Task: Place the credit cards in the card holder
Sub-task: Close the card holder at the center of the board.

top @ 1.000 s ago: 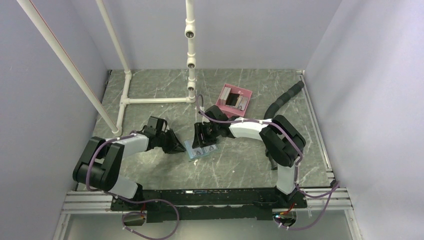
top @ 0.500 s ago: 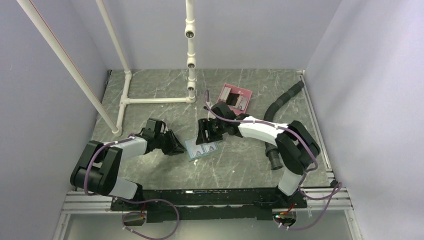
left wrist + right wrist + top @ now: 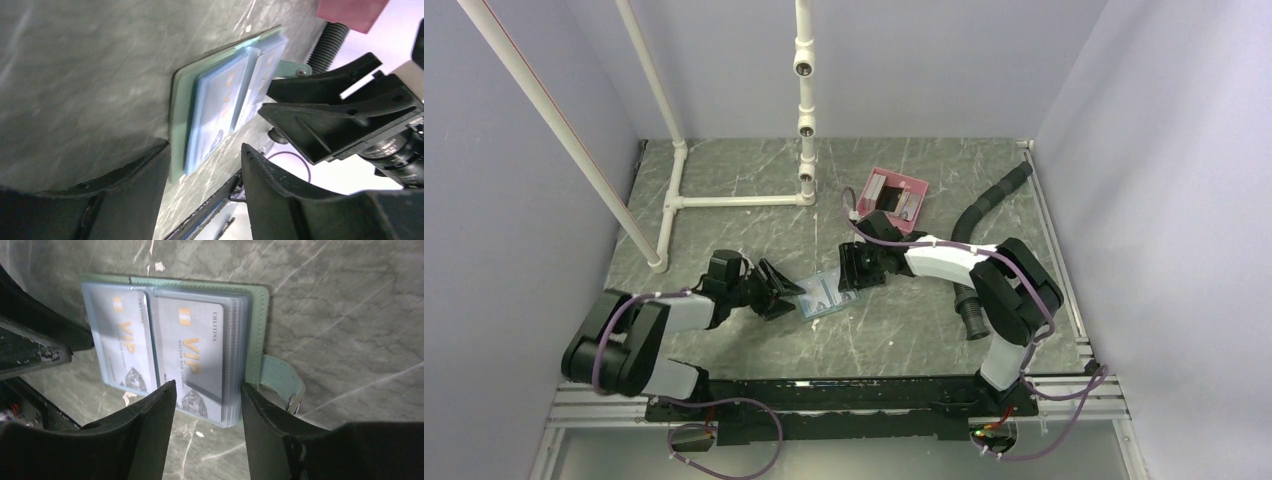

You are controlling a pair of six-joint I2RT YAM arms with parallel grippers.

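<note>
grey marbled table (image 3: 754, 190): card holder (image 3: 826, 295) lies open, vip credit cards (image 3: 197, 355) inside. left gripper (image 3: 205, 150) at its left edge, right gripper (image 3: 208, 387) over its right, both with fingers apart. pink tray (image 3: 916, 186) beyond it holds more.

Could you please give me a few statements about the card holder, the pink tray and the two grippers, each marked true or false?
1. The card holder lies open on the table between the left gripper and the right gripper. True.
2. The pink tray is empty. False: grey cards lie in it.
3. The right gripper is shut on a card. False: its jaws stand apart over the card holder and hold nothing.
4. VIP-printed cards sit in the card holder's clear sleeves. True.
</note>
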